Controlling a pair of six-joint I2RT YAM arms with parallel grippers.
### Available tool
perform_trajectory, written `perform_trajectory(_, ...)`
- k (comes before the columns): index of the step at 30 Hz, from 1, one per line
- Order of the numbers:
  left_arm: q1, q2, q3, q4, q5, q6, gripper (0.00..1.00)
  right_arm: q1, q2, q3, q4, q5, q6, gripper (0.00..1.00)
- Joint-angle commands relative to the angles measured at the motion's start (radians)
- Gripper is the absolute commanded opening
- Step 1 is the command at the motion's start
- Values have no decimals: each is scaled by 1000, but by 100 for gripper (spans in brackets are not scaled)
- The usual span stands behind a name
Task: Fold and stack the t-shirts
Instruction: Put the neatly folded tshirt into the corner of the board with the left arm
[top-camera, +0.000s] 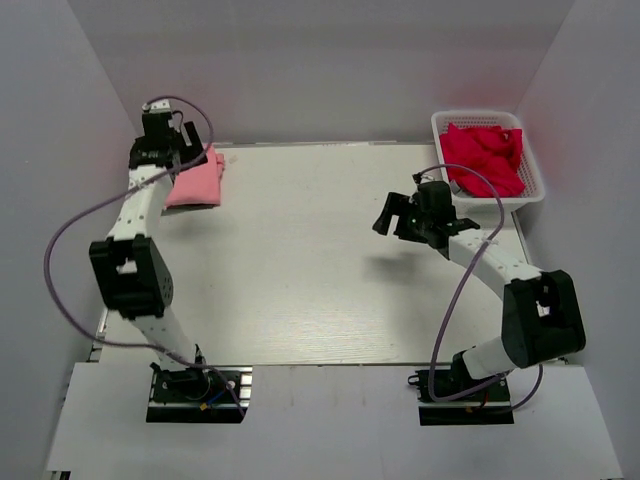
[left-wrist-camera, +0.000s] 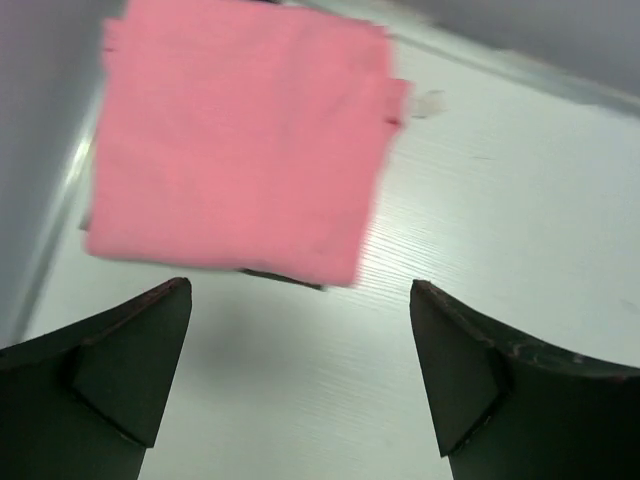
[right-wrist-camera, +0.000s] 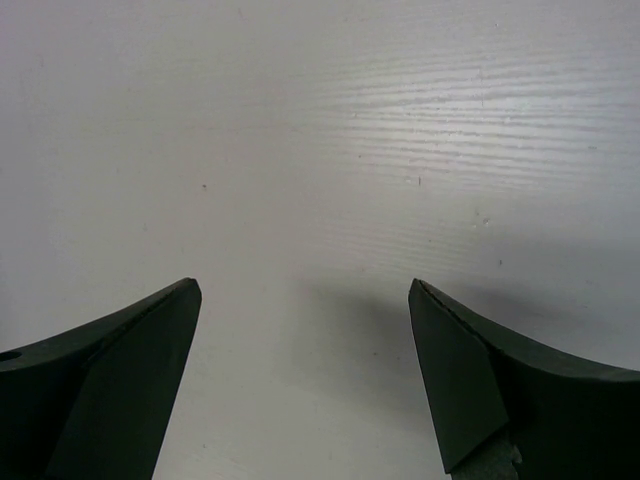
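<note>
Lying beyond left gripper (left-wrist-camera: 300, 290) — pink t-shirt (left-wrist-camera: 235, 140).

Folded pink shirt (top-camera: 198, 182) lies far left, tucked against the left arm (top-camera: 140, 210); red shirts (top-camera: 485, 155) sit heaped in the white basket (top-camera: 478, 114), far right.

In the top view the left arm (top-camera: 148, 195) covers the left edge of the folded salmon-pink t-shirt (top-camera: 200, 182). In the left wrist view the same shirt is blurred and its far edge is cut off by the top of the picture. Only a thin sliver of dark cloth (left-wrist-camera: 283, 278) shows under its near edge; the rest lies hidden. The red cloth (top-camera: 485, 155) in the white basket (top-camera: 437, 128) is crumpled, and how many garments it holds cannot be told.
</note>
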Motion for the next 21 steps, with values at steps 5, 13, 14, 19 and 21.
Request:
perform_trajectory(5, -169, -577, -813, 412, 470, -308, 100, 0, -190, -195, 85, -76, 47, 90)
perform_trajectory(13, -212, -1137, -1343, 536, 581, -411, 100, 0, -407, -508, 327, -131, 127, 90)
perform_trajectory(14, -212, -1171, -1356, 536, 581, -411, 100, 0, -417, -522, 328, -131, 127, 90)
perform_trajectory(19, -212, -1229, -1367, 509, 561, -411, 100, 0, -509, -537, 314, -137, 84, 90)
perform_trajectory(21, -212, -1219, -1367, 509, 575, -411, 100, 1, -527, -536, 303, -107, 83, 90)
